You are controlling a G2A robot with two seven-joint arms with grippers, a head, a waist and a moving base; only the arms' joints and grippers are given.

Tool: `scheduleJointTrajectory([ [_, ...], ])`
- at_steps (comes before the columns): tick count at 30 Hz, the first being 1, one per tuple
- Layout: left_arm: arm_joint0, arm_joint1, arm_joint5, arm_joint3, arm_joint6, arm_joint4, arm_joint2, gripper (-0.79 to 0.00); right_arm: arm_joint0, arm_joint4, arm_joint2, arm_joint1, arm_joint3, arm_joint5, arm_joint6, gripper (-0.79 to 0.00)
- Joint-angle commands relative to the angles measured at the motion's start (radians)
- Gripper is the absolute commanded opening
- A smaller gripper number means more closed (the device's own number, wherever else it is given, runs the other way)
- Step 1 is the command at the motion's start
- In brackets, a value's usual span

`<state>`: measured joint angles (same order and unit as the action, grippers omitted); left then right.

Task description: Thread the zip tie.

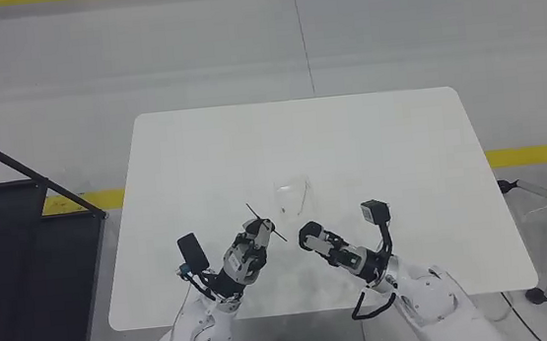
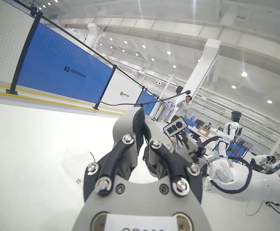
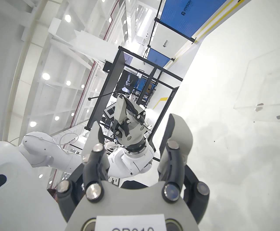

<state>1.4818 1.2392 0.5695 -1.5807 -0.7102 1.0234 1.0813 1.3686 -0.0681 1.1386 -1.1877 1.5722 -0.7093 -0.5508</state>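
A thin black zip tie [image 1: 257,215] is pinched near its middle in my left gripper [image 1: 261,232], which is shut on it above the near middle of the white table [image 1: 401,158]. In the left wrist view the zip tie [image 2: 172,96] sticks out sideways from the closed fingertips of the gripper [image 2: 140,112], its head at the far end. My right gripper [image 1: 307,234] stands open just to the right, facing the left one across a small gap. The right wrist view shows its spread fingers [image 3: 175,131] with nothing between them and, beyond them, the left gripper [image 3: 122,102] holding the zip tie [image 3: 102,95].
A clear plastic container [image 1: 292,193] sits on the table just beyond both grippers, and shows as the clear container [image 3: 258,83] in the right wrist view. A black barrier frame [image 1: 16,166] stands left of the table.
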Motion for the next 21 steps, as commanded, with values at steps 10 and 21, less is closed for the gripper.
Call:
scheduleJointTrajectory([
  [10, -0.001, 0.005, 0.021, 0.003, 0.013, -0.008, 0.001, -0.785, -0.028, 0.104, -0.063, -0.018, -0.056, -0.073, 0.093, -0.431],
  [21, -0.009, 0.012, 0.022, 0.017, 0.024, 0.007, -0.007, -0.785, -0.019, 0.143, -0.079, -0.021, -0.051, -0.089, 0.131, -0.511],
])
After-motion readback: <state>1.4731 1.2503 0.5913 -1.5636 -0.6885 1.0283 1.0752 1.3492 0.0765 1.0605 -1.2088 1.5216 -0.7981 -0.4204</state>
